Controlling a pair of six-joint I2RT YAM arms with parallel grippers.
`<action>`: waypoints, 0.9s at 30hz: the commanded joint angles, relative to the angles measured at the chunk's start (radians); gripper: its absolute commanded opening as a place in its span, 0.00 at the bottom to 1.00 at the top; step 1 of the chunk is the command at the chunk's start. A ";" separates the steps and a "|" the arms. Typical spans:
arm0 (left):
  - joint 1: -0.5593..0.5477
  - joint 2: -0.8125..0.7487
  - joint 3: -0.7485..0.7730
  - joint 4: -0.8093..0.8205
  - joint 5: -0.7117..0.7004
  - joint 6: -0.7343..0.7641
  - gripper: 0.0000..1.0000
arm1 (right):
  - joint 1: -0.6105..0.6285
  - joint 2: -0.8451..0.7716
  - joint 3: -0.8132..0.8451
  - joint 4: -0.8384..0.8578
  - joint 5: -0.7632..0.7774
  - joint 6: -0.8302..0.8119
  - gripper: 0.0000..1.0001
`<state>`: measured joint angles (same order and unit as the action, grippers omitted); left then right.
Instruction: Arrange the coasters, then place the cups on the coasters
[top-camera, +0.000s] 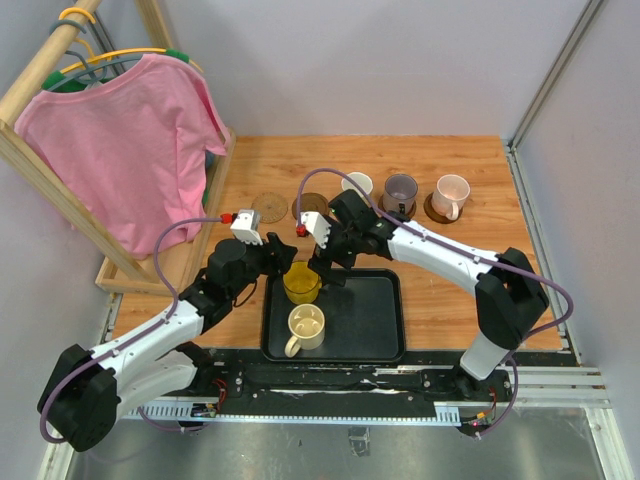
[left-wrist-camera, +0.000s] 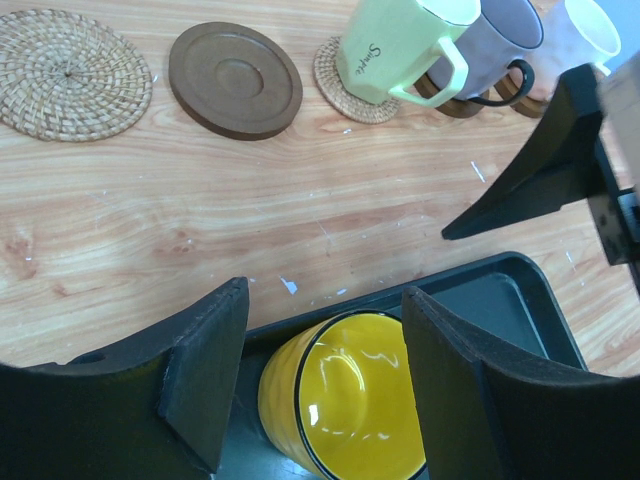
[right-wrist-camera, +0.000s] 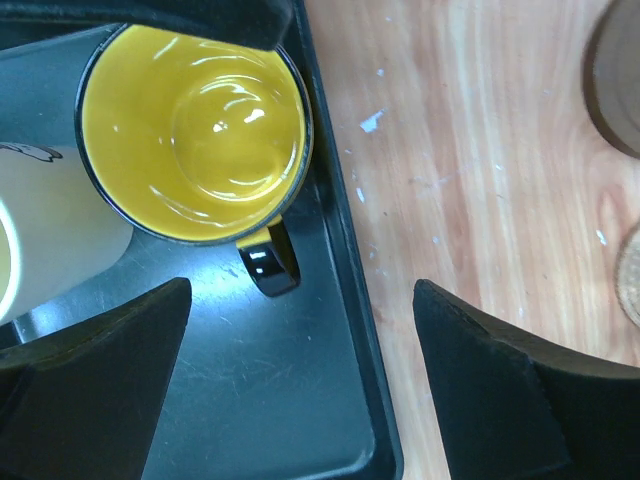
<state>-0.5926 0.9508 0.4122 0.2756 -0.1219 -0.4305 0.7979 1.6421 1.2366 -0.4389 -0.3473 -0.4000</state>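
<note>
I was moving both arms. The yellow cup (top-camera: 301, 283) sat upright in the black tray (top-camera: 372, 325), at its far-left corner. The cream cup (top-camera: 306, 325) was just nearer the arms in the same tray, its handle toward the bases.

The left gripper (left-wrist-camera: 322, 305) was above the yellow cup, jaws spread but not around it. A sliver of tray showed btwn the cup and one of the fingers (left-wrist-camera: 205, 365).

The right gripper (right-wrist-camera: 300, 290) hung just beside, jaws spread wide w/ nothing btwn them but the tray's rim and the wooden table (top-camera: 450, 290). The yellow cup's dark handle (right-wrist-camera: 268, 262) pointed its way.

Farther back on the wood ran a row, L to R:
- A bare tan coaster (left-wrist-camera: 70, 75).
- A bare dark brown coaster (left-wrist-camera: 235, 78) right next to it.
- The whitish-green cup (left-wrist-camera: 400, 45) on a second tan coaster (left-wrist-camera: 340, 90).
- The greyish-purple cup (top-camera: 401, 190) on the purple cup's coaster (left-wrist-camera: 448, 100), dark brown.
- The pale pink cup (top-camera: 451, 195) on the pink cup's coaster (top-camera: 434, 210), also dark.

So 3 cups were on coasters and 2 in the tray.

Off to the left a pink shirt (top-camera: 130, 130) hung on a wooden rack (top-camera: 40, 165).
</note>
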 joint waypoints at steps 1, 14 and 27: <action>-0.006 -0.021 -0.012 -0.008 -0.037 -0.004 0.67 | -0.008 0.075 0.053 -0.043 -0.126 -0.049 0.92; -0.006 -0.038 -0.030 -0.017 -0.063 -0.008 0.70 | -0.008 0.169 0.067 -0.035 -0.238 -0.026 0.79; -0.006 -0.040 -0.044 -0.020 -0.065 -0.016 0.69 | 0.013 0.142 -0.036 0.063 -0.238 0.064 0.48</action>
<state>-0.5926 0.9264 0.3851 0.2443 -0.1680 -0.4381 0.7979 1.8023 1.2411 -0.4133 -0.5941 -0.3775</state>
